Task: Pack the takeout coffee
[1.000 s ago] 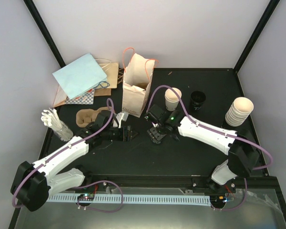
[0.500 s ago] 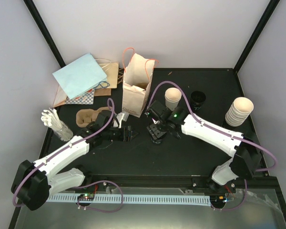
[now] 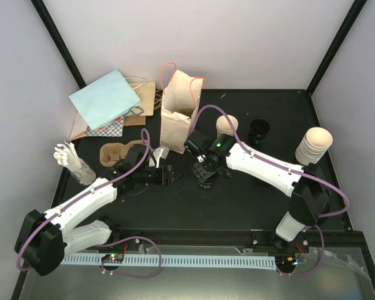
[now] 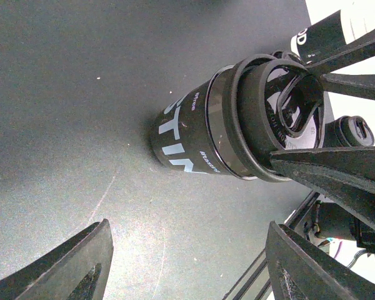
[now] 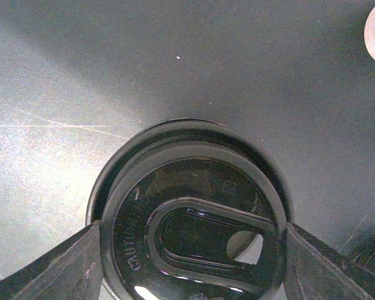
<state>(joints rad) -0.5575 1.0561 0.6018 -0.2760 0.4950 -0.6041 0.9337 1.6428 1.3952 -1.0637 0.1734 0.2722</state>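
The takeout coffee (image 4: 187, 134) is a black cup with white lettering and a round black lid (image 5: 194, 212), standing upright on the black table. My right gripper (image 5: 189, 250) comes down on it from above, a finger against each side of the lid's rim, shut on it. In the top view my right gripper (image 3: 206, 177) covers the cup. My left gripper (image 3: 167, 175) hovers just left of the cup, low over bare table. In the left wrist view my left gripper (image 4: 187, 250) is open, nothing between its fingers.
A cream paper bag (image 3: 178, 119) with orange handles stands open behind the grippers. A brown pulp tray (image 3: 112, 153) lies at the left. An open cream cup (image 3: 226, 127), a black cup (image 3: 259, 130) and a stack of cream cups (image 3: 314, 145) stand at the right.
My right arm's wrist and forearm have swung leftward toward the bag while its gripper stays over the cup. The left arm has not moved.
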